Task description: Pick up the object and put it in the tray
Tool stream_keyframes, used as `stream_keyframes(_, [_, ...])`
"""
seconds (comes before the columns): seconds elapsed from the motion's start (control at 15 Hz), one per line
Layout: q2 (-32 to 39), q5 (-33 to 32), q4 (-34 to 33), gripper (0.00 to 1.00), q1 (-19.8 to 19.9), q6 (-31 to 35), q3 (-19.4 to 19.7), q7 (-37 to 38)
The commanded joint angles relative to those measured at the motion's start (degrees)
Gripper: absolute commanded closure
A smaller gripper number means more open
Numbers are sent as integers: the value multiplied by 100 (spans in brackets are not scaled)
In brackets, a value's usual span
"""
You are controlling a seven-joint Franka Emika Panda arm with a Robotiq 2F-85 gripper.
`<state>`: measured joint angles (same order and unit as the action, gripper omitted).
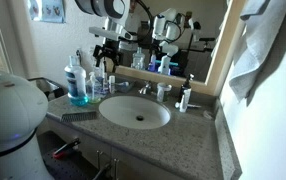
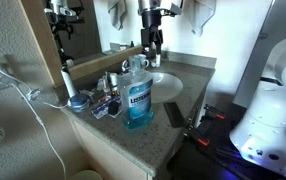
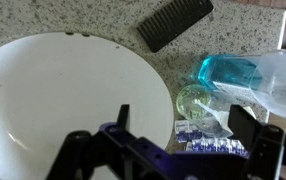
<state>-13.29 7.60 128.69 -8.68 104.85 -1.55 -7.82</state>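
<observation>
The object, a small slim white tube with a white cap, stands on the counter to the right of the faucet. It does not show in the wrist view. My gripper hangs open and empty above the left side of the sink, well away from the tube; it also shows in an exterior view. In the wrist view its fingers frame a clear pump bottle and blue packets. No tray shows on the counter.
A large bottle of blue liquid stands at the counter's left end. A dark comb lies at the counter's front. A short white jar stands by the faucet. The white sink bowl fills the middle. A mirror is behind.
</observation>
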Motion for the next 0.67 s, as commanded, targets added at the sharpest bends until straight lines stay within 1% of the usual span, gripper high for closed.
stream_keyframes(0.0, [2, 20, -9, 0, 102, -13, -96, -16])
stream_keyframes(0.33, [2, 20, -9, 0, 101, -13, -96, -16])
stream_keyframes(0.47, [201, -237, -260, 0, 204, -177, -36, -86])
stream_keyframes(0.6, [332, -476, -403, 0, 425, -144, 161, -281])
